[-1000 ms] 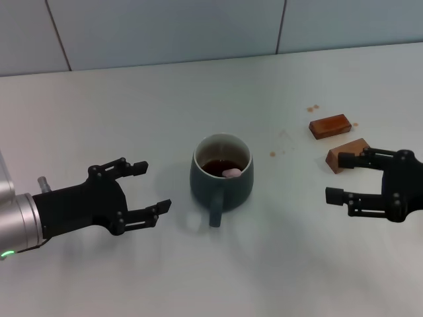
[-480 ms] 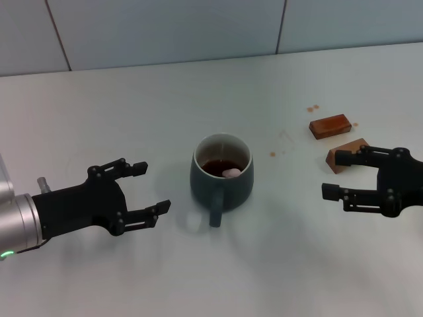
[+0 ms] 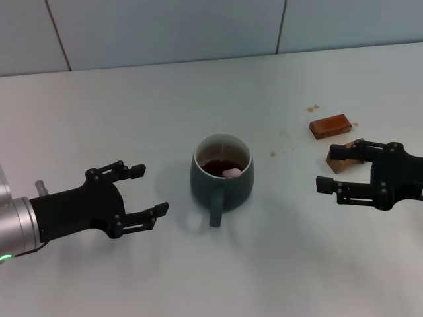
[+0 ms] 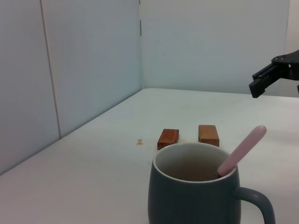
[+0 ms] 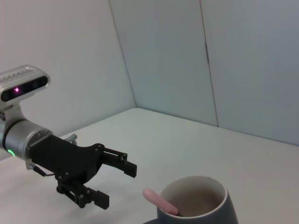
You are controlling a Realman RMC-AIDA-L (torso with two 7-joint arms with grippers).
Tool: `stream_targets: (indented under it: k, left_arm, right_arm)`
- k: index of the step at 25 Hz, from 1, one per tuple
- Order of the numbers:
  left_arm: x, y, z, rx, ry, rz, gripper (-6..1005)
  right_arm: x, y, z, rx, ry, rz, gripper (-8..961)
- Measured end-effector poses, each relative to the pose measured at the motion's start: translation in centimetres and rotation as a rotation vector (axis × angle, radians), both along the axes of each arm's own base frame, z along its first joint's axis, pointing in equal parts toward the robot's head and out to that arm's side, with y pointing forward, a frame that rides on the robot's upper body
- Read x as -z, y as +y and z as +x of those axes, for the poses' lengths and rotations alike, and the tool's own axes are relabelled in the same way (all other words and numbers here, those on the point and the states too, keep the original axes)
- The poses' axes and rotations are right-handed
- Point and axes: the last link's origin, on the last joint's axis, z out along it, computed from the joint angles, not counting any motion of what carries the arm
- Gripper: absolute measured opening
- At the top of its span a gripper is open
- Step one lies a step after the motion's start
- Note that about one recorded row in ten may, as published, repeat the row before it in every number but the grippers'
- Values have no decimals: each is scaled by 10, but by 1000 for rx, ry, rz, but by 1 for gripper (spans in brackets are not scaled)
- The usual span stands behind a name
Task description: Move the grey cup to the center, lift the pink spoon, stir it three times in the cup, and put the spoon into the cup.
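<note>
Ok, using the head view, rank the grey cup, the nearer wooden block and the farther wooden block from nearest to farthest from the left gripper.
From the left gripper, at the table's left:
1. The grey cup, at the centre, just to that gripper's right, with the pink spoon in it.
2. The nearer wooden block, on the right, partly behind the right gripper.
3. The farther wooden block, on the right, farther back.
</note>
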Motion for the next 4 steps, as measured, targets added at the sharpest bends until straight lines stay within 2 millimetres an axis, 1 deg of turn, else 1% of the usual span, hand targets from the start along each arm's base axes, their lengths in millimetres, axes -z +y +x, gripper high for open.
stream_targets:
  k: [4]
  left_arm:
    - [-1,-1,-2,-6,-1,3,829]
  right_arm:
    - [3,2,-1,3,12,-5,768]
